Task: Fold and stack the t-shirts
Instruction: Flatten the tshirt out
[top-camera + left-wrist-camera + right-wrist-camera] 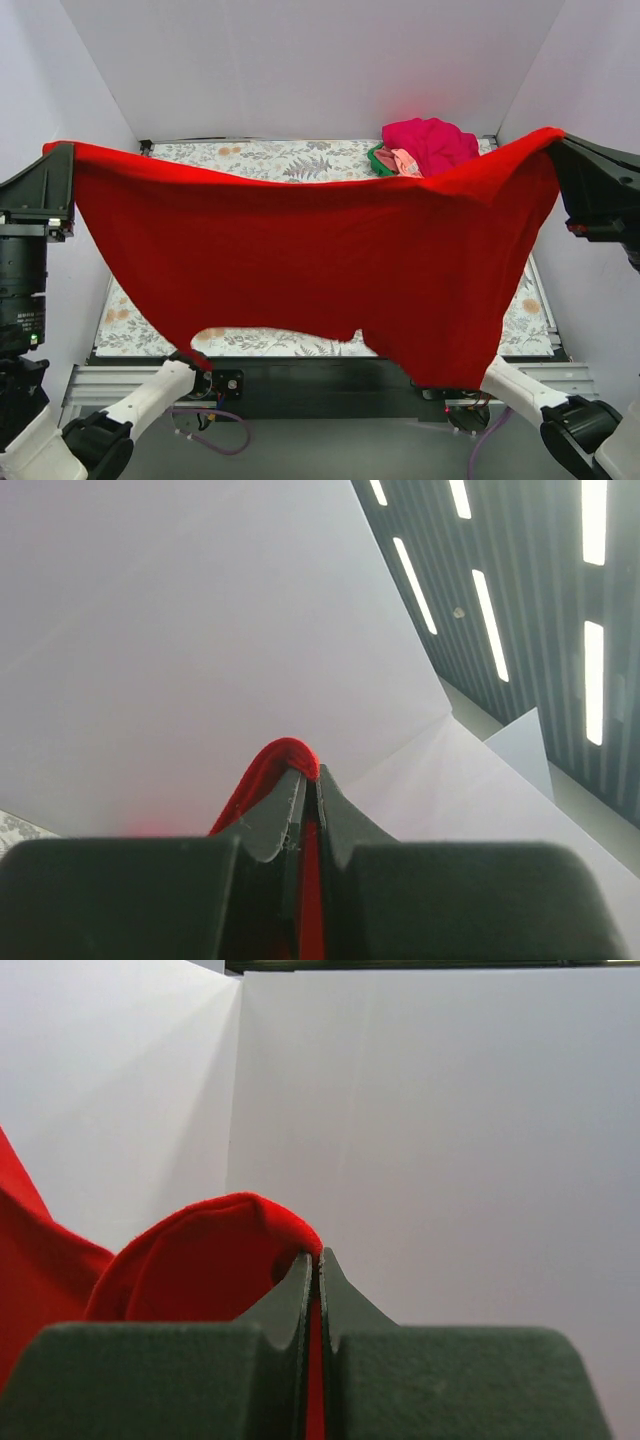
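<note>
The left gripper [312, 778] and the right gripper [318, 1260], both black, are clamped tight on the top corners of a large, soft, bright red cloth t-shirt [300, 250]. It hangs stretched above the floral-patterned table [250, 158] and hides the table's middle. Beyond it, at the far right, a crumpled magenta t-shirt [432, 138] and a light pink t-shirt [404, 160] lie heaped on a green tray [375, 158].

I see the worktop [270, 160] with a leaf-and-flower print cover, in a dark frame. Bare print shows in a far strip between the two sets of jaws and in patches below each. The rest is hidden from me behind the red t-shirt [320, 260]. One heap lies on it, close to the right jaws on their inner side and well apart from the left jaws: a magenta t-shirt [432, 142] on top, a light pink t-shirt [404, 160] beside it, and a green tray [377, 160] edge touching both.
</note>
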Robot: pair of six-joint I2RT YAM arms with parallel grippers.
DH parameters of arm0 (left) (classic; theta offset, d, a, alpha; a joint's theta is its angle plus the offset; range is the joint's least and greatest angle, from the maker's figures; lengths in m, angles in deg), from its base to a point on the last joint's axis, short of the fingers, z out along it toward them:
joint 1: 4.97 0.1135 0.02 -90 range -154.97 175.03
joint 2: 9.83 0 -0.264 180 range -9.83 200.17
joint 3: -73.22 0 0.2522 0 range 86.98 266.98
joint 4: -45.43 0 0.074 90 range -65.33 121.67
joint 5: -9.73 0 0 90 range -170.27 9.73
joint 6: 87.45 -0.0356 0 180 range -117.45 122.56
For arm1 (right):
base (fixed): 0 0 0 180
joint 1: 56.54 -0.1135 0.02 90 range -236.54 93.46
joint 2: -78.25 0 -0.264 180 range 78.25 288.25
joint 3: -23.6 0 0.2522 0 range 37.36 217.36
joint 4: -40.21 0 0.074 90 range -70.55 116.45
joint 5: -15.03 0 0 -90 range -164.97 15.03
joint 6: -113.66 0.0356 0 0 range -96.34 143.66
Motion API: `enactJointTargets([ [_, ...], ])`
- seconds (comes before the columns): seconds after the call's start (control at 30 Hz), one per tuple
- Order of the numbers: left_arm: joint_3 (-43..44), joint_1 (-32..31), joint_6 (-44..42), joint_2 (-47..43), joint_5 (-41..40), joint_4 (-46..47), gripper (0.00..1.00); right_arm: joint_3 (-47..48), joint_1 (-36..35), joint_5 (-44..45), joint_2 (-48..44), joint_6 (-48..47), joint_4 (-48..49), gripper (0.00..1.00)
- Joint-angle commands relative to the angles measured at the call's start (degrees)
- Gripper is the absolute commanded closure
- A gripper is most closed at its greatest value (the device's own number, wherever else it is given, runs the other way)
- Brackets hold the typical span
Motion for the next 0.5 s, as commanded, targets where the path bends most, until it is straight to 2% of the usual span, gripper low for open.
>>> enactJointTargets([
  [0.0, 0.09, 0.01, -3.05, 7.21, -0.99, -0.3, 1.0, -0.16, 0.26, 2.65, 5.4, -2.16, 2.38, 0.99],
  [0.13, 0.18, 0.01, -5.33, 14.95, -5.99, -1.17, 1.0, -1.48, 0.27, 7.3, 11.54, -4.53, 4.66, 0.99],
  [0.3, 1.06, 0.01, -8.23, 25.58, -16.61, -0.39, 1.0, -2.88, 0.27, 11.27, 20.07, -7.88, 8.09, 0.99],
  [0.43, 1.67, 1.85, -16.81, 31.13, -19.45, 6.8, 1.0, 0.25, 0.27, 9.43, 31.21, -9.37, 11.95, 0.99],
  [0.47, 1.33, 2.38, -19.2, 32.36, -18.67, 12.74, 1.0, 2.37, 0.27, 10.29, 33.17, -9.9, 12.57, 0.99],
])
